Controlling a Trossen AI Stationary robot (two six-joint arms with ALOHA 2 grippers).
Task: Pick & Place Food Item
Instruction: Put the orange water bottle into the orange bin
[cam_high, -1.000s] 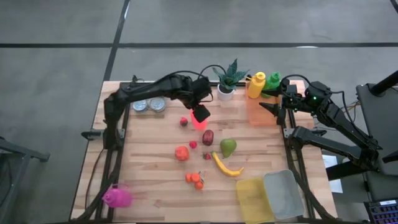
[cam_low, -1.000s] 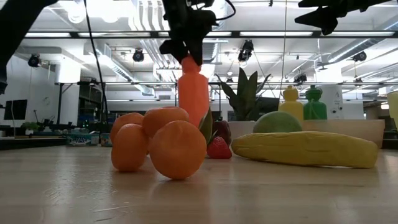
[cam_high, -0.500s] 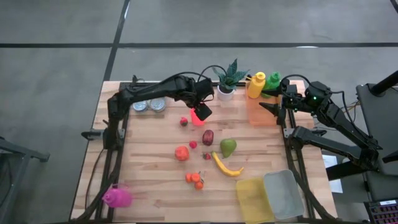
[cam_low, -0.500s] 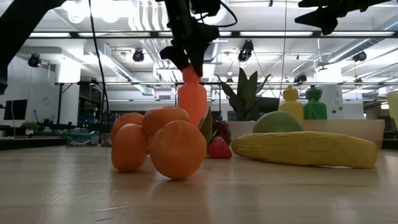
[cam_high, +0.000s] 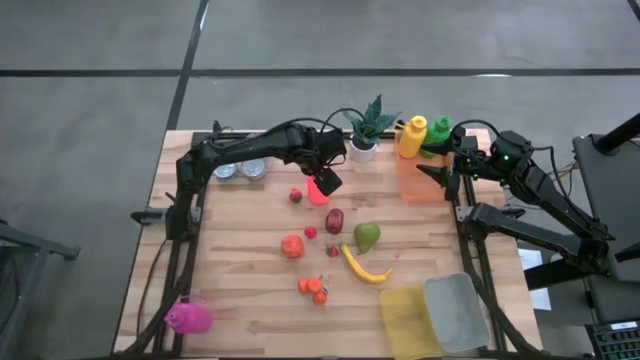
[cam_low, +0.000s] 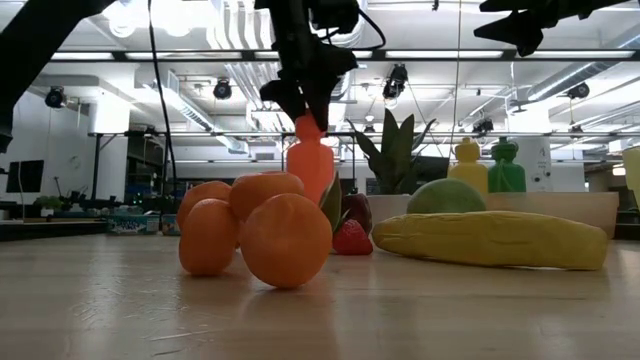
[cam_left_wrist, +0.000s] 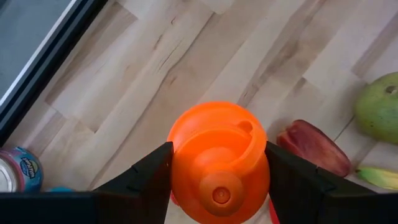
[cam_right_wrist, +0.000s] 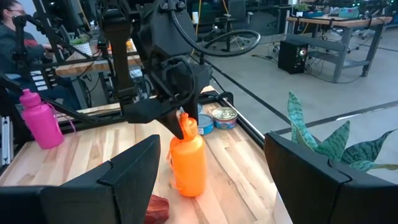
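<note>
- My left hand (cam_high: 322, 170) sits upper centre of the high view, clamped on the cap end of the orange plastic squeeze bottle (cam_high: 319, 187); in the left wrist view both fingers (cam_left_wrist: 146, 177) press the bottle (cam_left_wrist: 219, 163) from either side.
- The bottle stands upright, its base on or just above the wooden tabletop (cam_high: 240, 255) — I can't tell which; low view shows it (cam_low: 311, 165) behind the oranges (cam_low: 255, 232).
- Near the bottle on the tabletop: dark red pepper (cam_high: 334, 220), green pear (cam_high: 367, 237), yellow banana (cam_high: 364, 268), red tomato (cam_high: 292, 245), small strawberry (cam_high: 311, 232).
- My right hand (cam_high: 436, 163) waits at upper right of the high view, over the orange box (cam_high: 420, 188), fingers spread apart, nothing in them.
- Two tin cans (cam_high: 239, 169) sit upper left; a pink bottle (cam_high: 189, 317) stands lower left.
</note>
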